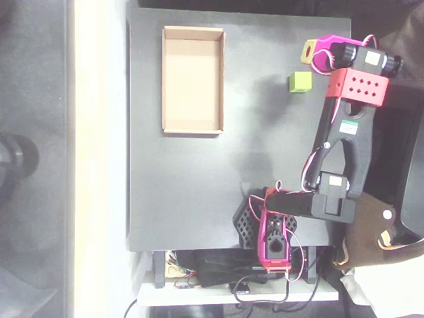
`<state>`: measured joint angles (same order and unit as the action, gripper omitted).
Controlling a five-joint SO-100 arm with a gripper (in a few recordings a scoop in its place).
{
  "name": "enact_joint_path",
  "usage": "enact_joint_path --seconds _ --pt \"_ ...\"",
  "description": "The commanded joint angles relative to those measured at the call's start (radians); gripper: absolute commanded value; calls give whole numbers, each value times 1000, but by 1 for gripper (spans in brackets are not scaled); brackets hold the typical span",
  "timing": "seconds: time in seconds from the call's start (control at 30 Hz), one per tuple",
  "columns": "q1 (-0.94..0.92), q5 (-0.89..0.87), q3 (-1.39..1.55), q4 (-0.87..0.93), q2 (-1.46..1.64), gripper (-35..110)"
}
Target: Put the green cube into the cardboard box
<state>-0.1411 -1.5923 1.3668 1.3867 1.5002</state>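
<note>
Clearly the approach step: the cube is not yet grasped.

Seen from overhead, the cube (pixel 300 81) sits alone on the dark table (pixel 185 192), well right of the box (pixel 193 79) and just below-left of the gripper (pixel 317 53); the gripper's magenta body and yellow face lie near the table's top right edge, close to the cube but apart from it; whether its jaws are spread or closed cannot be told from this angle, though nothing shows between them; the box stands bare, its floor showing, in the table's upper left part. The next move, as judged, calls for bringing the jaws down around the cube, squarely over its faces, and closing on it; only then can the arm lift and swing left across the table to the box.
</note>
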Motion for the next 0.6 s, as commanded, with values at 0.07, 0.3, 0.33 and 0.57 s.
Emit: enact_joint_path --seconds 0.07,0.3,0.33,0.57 --pt "-26 -107 -26 -2 -48 36" --pt "-26 -107 -26 -2 -114 40" --pt "-26 -107 -26 -2 -124 41" --pt "-26 -106 -28 -60 -207 41"
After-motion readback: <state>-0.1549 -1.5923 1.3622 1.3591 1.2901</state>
